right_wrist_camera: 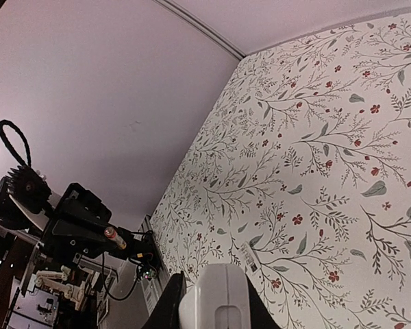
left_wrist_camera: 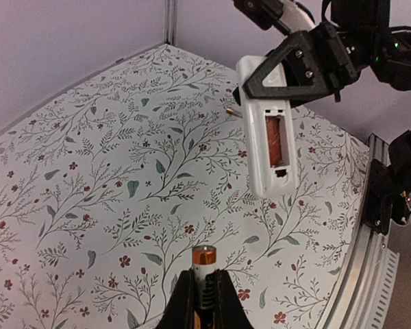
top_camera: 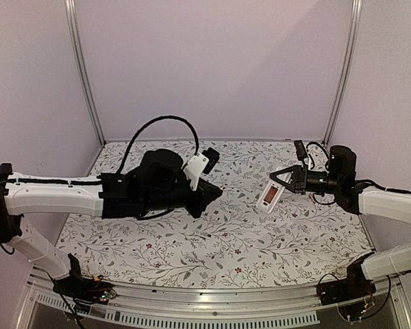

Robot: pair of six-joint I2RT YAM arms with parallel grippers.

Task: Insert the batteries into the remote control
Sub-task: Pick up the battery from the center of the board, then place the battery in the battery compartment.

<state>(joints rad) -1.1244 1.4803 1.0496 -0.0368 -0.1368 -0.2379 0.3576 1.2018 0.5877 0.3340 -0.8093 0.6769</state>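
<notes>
We find the left gripper clamped on one battery, copper end outward, above mid-counter; the right gripper is closed on the remote control, held aloft toward the far right corner; its open recess shows something reddish, seemingly a seated cell; we advise aligning the battery's axis with the recess and confirming polarity before pressing.

Left: reaching level and rightward along the left arm, with the left gripper pinched on a battery, tip outward. Right: reaching leftward along the right arm, with the right gripper clamped on the remote control, raised, facing its counterpart, apart.
</notes>
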